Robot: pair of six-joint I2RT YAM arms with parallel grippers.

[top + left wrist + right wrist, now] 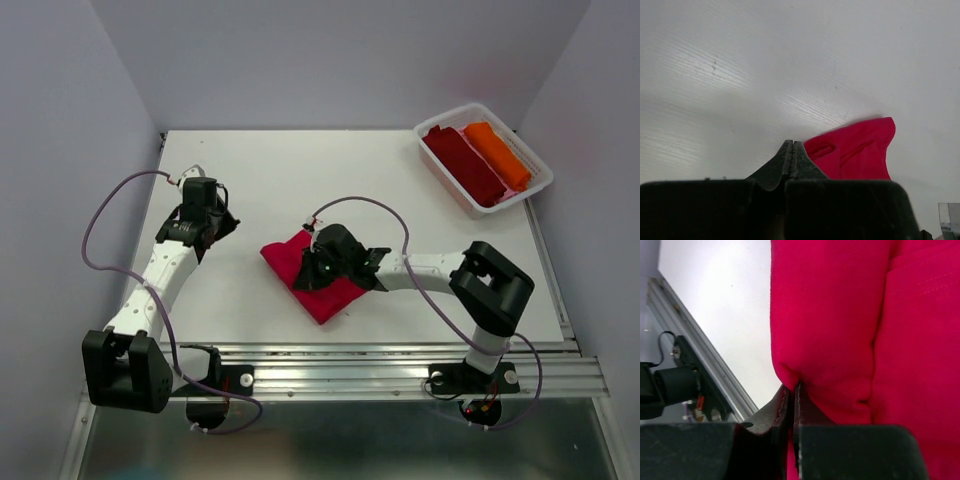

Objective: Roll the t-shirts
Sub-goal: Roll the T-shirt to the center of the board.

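Observation:
A bright crimson-red t-shirt [290, 258] lies folded into a block in the middle of the table. My right gripper [318, 268] sits on top of it, shut on a pinch of the red cloth [830, 330], which fills most of the right wrist view. My left gripper [212, 215] hovers over bare table to the left of the shirt, its jaws pressed together on nothing [792, 146]; the red t-shirt [855, 150] shows just beyond and to the right of its tips. A dark maroon t-shirt [465, 163] and an orange t-shirt [497, 153] lie rolled in the basket.
The white plastic basket [446, 117] stands at the table's back right corner. A metal rail [400, 365] runs along the near edge, also in the right wrist view as a grey rail [695, 350]. Grey walls close in the left, back and right.

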